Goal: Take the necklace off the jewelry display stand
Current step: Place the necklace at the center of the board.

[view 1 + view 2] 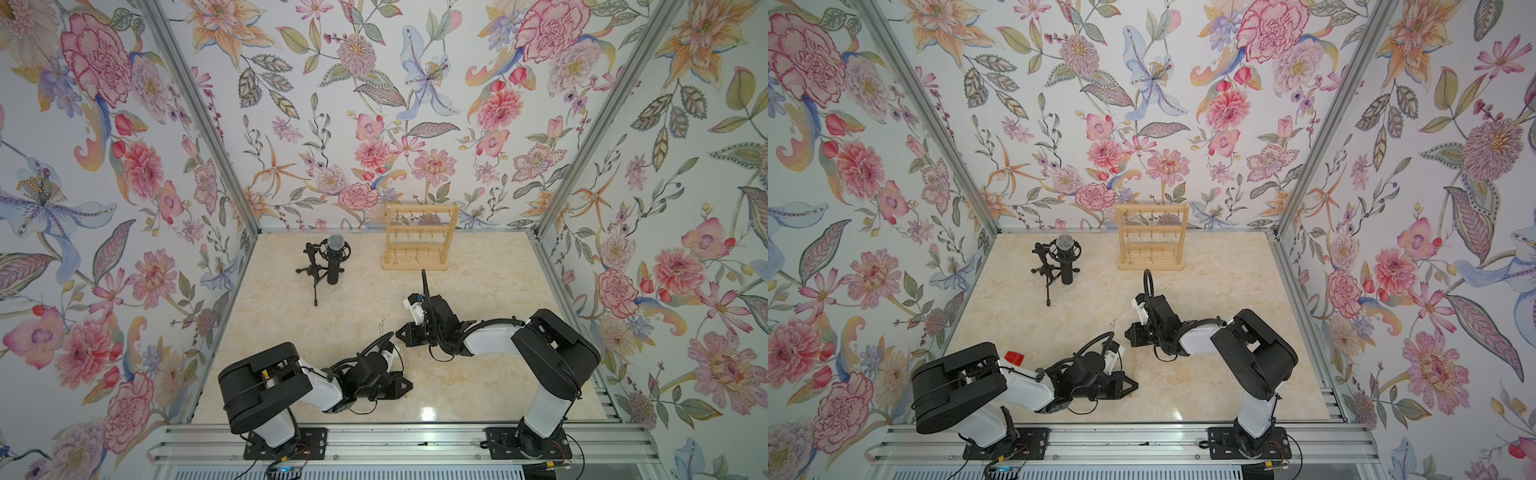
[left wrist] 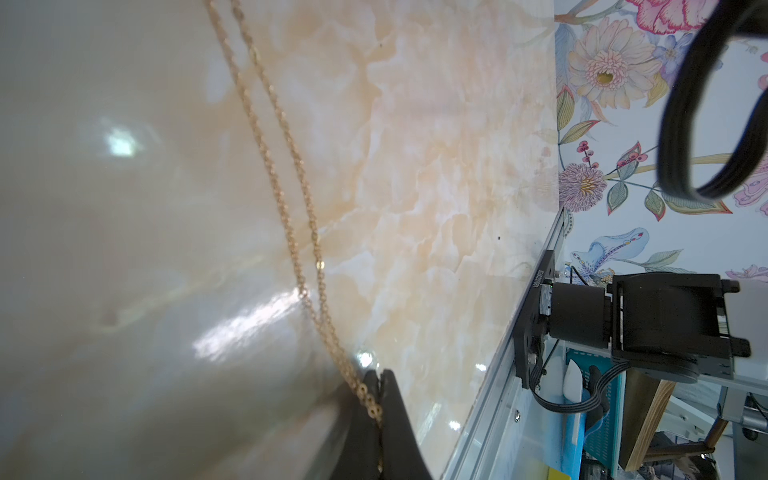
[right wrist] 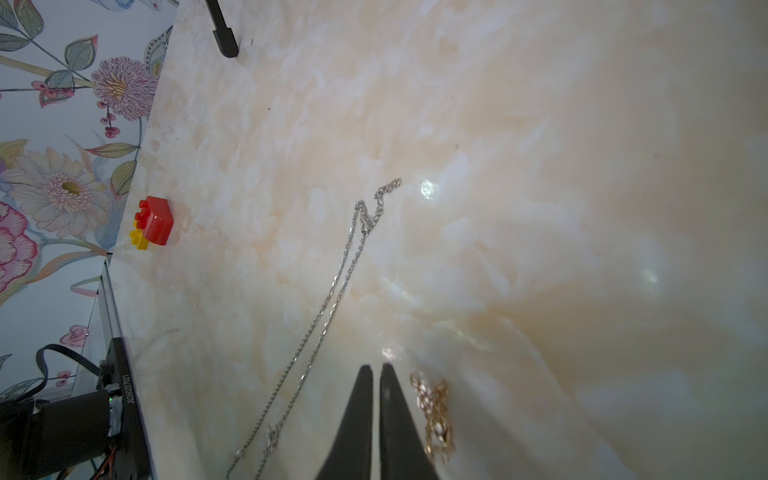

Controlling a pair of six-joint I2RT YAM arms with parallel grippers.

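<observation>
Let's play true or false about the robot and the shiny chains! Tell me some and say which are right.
The left hand pinches a gold chain. True.
The right hand holds the silver chain. False: it is shut on nothing; the chain lies on the table beside it.
The microphone hangs on the jewelry display stand. False: it stands apart, with a black tripod.
A red block sits on the table. True.

Gold necklace (image 2: pixel 319 262) running out of the left wrist view, silver chain (image 3: pixel 366 222) cut off by the right wrist view's edge, hooks on jewelry display stand (image 1: pixel 415 264) too small to read.
</observation>
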